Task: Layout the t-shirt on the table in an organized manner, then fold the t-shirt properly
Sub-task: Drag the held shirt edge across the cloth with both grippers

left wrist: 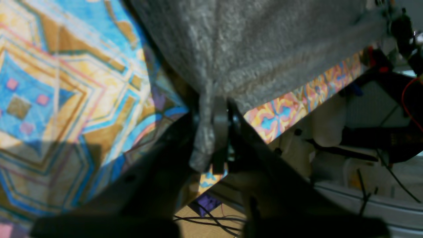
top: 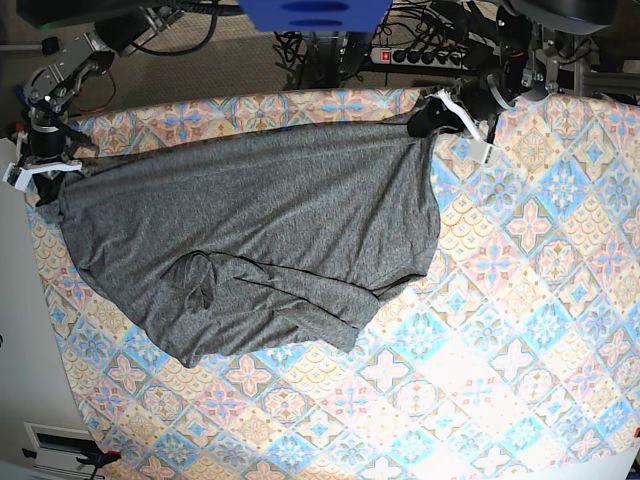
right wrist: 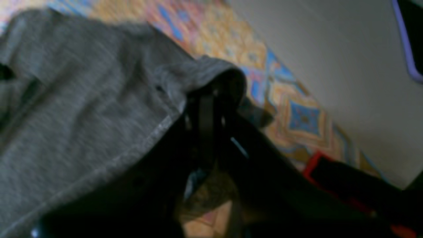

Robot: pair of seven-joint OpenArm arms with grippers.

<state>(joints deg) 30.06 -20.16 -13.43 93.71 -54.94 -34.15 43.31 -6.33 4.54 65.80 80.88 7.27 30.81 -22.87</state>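
Observation:
The dark heather-grey t-shirt (top: pixel 260 230) lies stretched across the left half of the table (top: pixel 520 300), its far edge pulled taut between the two arms and its near part bunched in folds. My left gripper (top: pixel 428 118) is shut on a pinch of the t-shirt's far right corner; in the left wrist view the fabric (left wrist: pixel 264 43) gathers between the fingers of this gripper (left wrist: pixel 211 132). My right gripper (top: pixel 45 175) is shut on the t-shirt's far left corner; in the right wrist view the hem (right wrist: pixel 99 99) drapes over this gripper (right wrist: pixel 206 109).
The table's far edge (top: pixel 330 100) runs just behind both grippers. Cables and a power strip (top: pixel 430 55) lie on the floor beyond it. A white surface (top: pixel 15 330) borders the table's left edge. The patterned cloth (top: pixel 540 380) covers the right half.

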